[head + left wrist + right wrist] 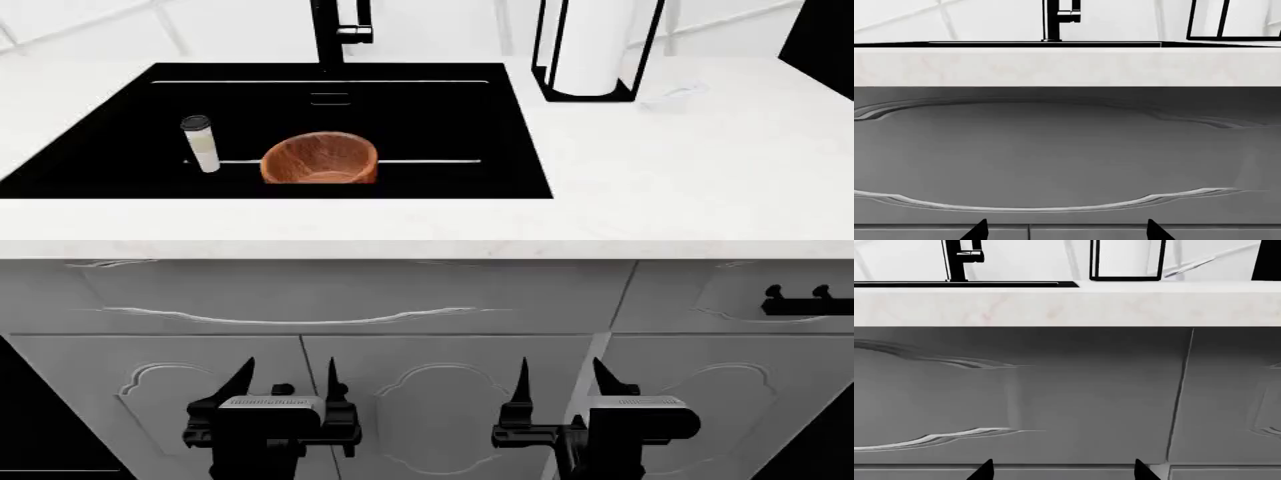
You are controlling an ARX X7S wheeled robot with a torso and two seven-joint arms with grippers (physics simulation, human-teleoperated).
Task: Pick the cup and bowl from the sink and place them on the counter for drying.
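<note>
the cup [199,143] and bowl [319,158] are seen in the sink [441,120], while left gripper [284,385] and right gripper [561,382] are held spread, empty, below the counter [667,190].

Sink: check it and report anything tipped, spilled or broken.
Nothing stands out. The cup stands upright with its lid on, the bowl sits open side up beside it, and no spill or damage shows in the sink.
</note>
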